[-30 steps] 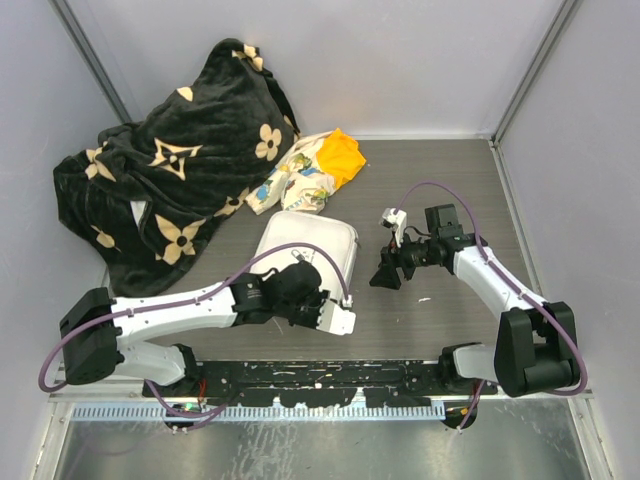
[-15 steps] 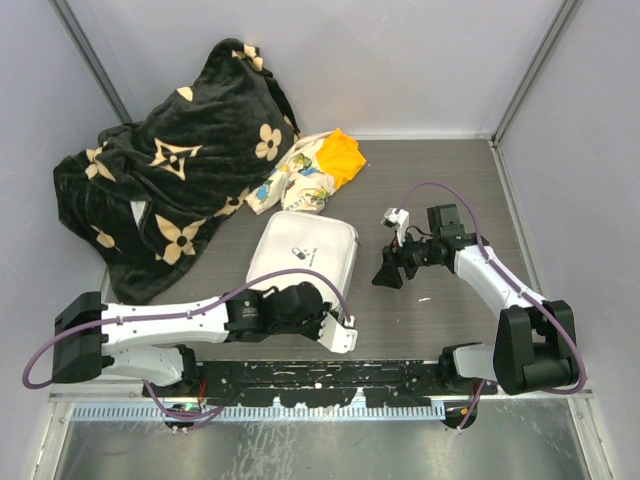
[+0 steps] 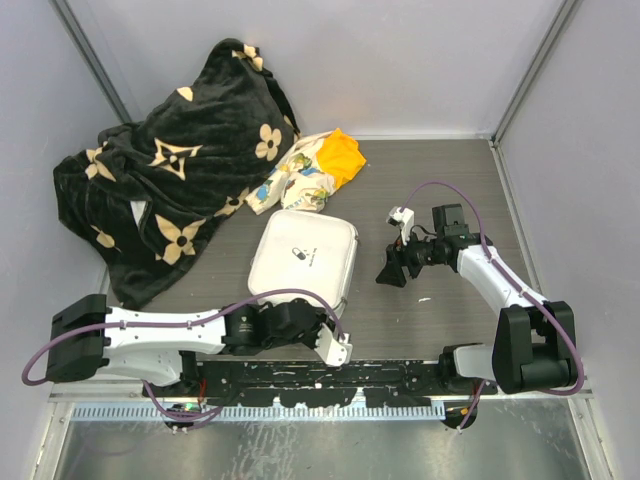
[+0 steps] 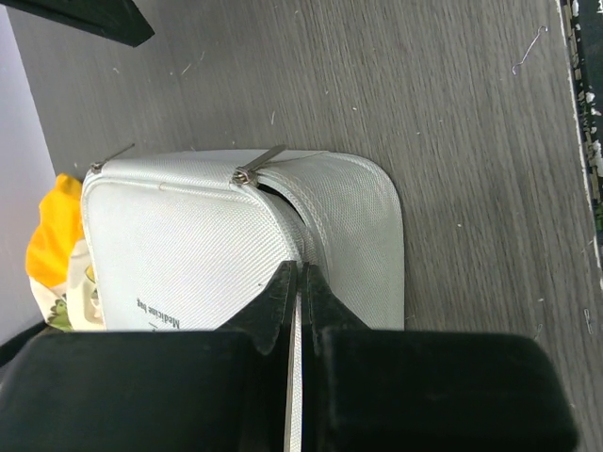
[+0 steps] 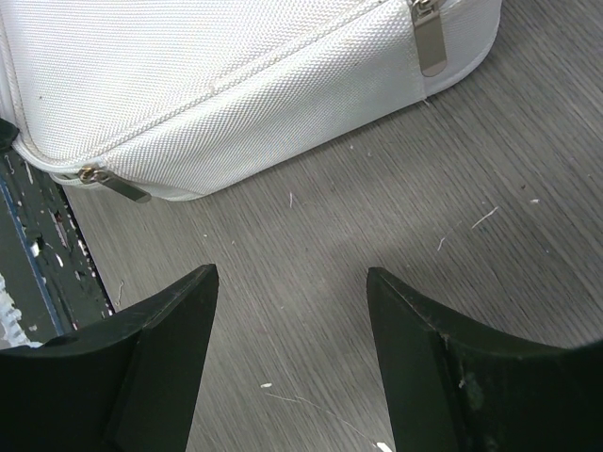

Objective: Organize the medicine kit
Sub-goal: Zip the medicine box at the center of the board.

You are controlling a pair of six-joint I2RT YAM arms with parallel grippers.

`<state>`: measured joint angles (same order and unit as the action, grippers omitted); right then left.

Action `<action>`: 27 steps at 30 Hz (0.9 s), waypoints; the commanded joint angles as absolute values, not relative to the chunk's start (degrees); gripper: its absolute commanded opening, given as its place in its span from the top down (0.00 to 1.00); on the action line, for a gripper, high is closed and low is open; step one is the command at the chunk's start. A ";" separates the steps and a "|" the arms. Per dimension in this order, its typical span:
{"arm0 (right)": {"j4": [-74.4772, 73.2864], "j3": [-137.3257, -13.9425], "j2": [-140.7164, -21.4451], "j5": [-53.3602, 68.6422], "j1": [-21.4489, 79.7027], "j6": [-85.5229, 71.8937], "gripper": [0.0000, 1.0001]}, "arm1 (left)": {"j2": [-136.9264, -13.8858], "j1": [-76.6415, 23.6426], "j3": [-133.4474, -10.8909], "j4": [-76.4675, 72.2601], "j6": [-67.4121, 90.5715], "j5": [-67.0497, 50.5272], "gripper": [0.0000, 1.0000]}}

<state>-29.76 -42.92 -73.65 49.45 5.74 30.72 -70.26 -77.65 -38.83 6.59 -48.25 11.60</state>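
Note:
The medicine kit (image 3: 303, 255) is a white rounded-square zip case with a small pill logo, lying flat mid-table with its lid down. In the left wrist view the kit (image 4: 207, 235) shows a metal zip pull (image 4: 259, 168) at a corner where the zip gapes slightly. My left gripper (image 4: 300, 268) is shut on the seam at the kit's near edge (image 3: 298, 312). My right gripper (image 3: 390, 272) stands open over bare table just right of the kit. In the right wrist view it (image 5: 292, 278) faces the kit's side wall (image 5: 236, 85) and two zip pulls.
A black blanket with cream flowers (image 3: 170, 170) is piled at the back left. A floral-and-orange cloth bundle (image 3: 315, 170) lies just behind the kit. Grey walls close in the left, back and right. The arms' mounting rail (image 3: 320, 380) runs along the near edge.
My left gripper has closed fully and drawn back toward the near edge, uncovering more of the kit's top. The right arm has barely moved.

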 commanded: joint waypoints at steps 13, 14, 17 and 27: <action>-29.68 -44.02 -73.66 49.30 5.36 31.64 0.30 | -69.74 -77.26 -41.71 6.33 -41.62 9.27 0.67; -29.64 -43.99 -73.66 49.24 5.33 31.64 0.30 | -70.04 -77.26 -41.83 6.37 -41.33 9.12 0.66; -29.62 -43.97 -73.72 49.13 5.36 31.72 0.30 | -71.01 -77.17 -42.09 6.60 -40.69 8.79 0.67; -29.62 -43.97 -73.90 49.00 5.36 31.85 0.30 | -72.33 -76.66 -41.91 4.06 -40.56 11.73 0.94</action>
<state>-30.02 -42.92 -73.65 48.95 5.54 31.16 -71.68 -76.86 -40.05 7.31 -41.17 10.44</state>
